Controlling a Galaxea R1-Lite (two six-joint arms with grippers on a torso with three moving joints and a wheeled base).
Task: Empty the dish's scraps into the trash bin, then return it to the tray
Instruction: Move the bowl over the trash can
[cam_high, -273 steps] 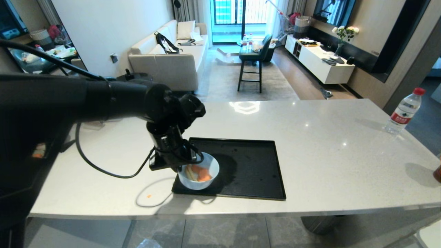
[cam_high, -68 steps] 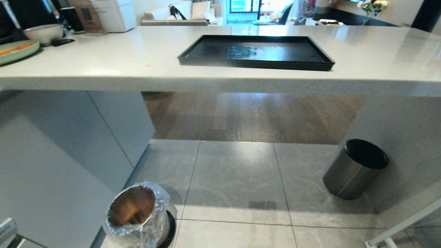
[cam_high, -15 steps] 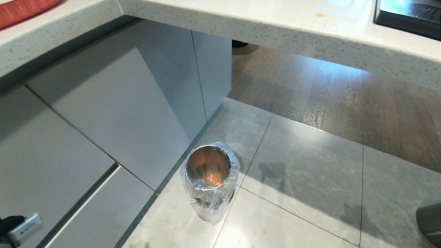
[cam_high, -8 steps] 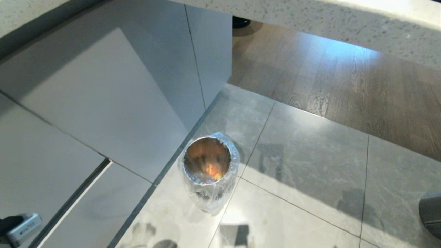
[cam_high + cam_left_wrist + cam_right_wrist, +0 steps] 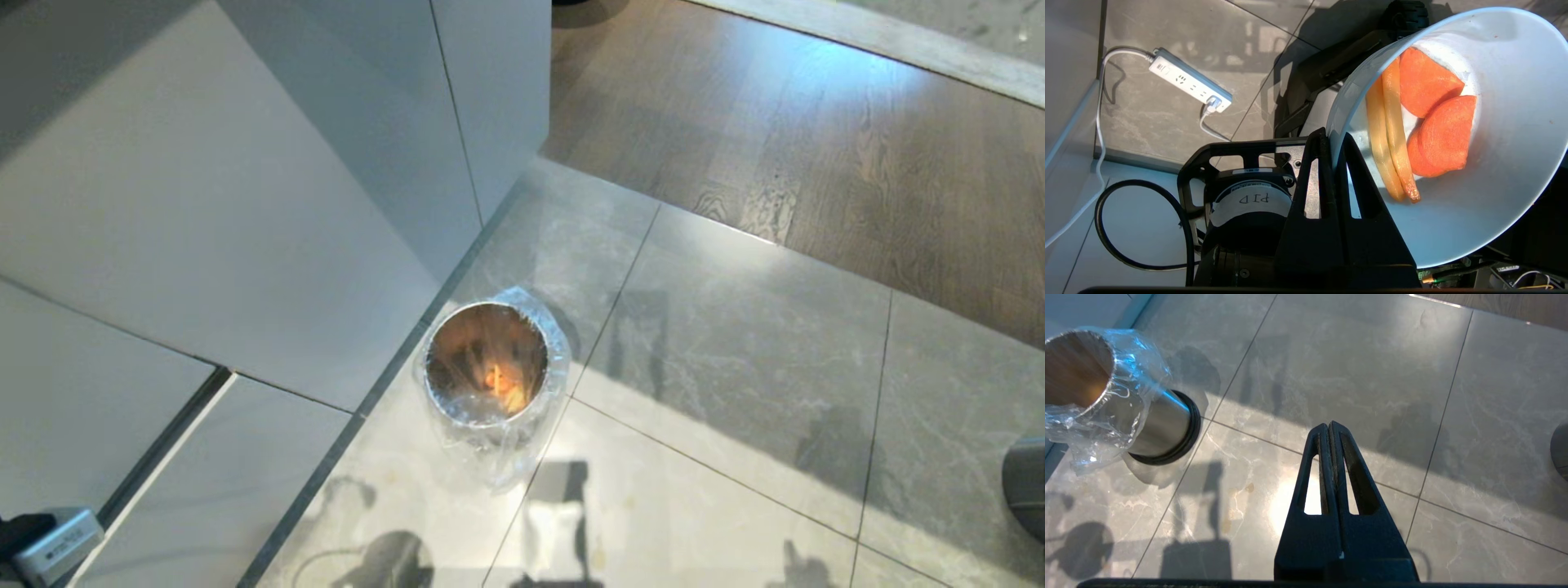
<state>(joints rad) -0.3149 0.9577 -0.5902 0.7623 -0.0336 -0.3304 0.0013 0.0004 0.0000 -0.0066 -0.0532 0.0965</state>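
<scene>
Head, right wrist share trash bin [image 5: 487,367].

dish [image 5: 1506,171] – held upright | scraps [image 5: 1421,126] – inside | trash bin [image 5: 487,367] – upright, lined

We are in a home kitchen: flat pale grey cabinet fronts [image 5: 245,204] stand on the left, large grey marbled floor tiles [image 5: 735,392] meet dark wood flooring [image 5: 816,147] farther off, a small round bag-lined trash bin [image 5: 487,367] sits near the cabinets, and a white power strip [image 5: 1190,80] lies on the tiles.
</scene>
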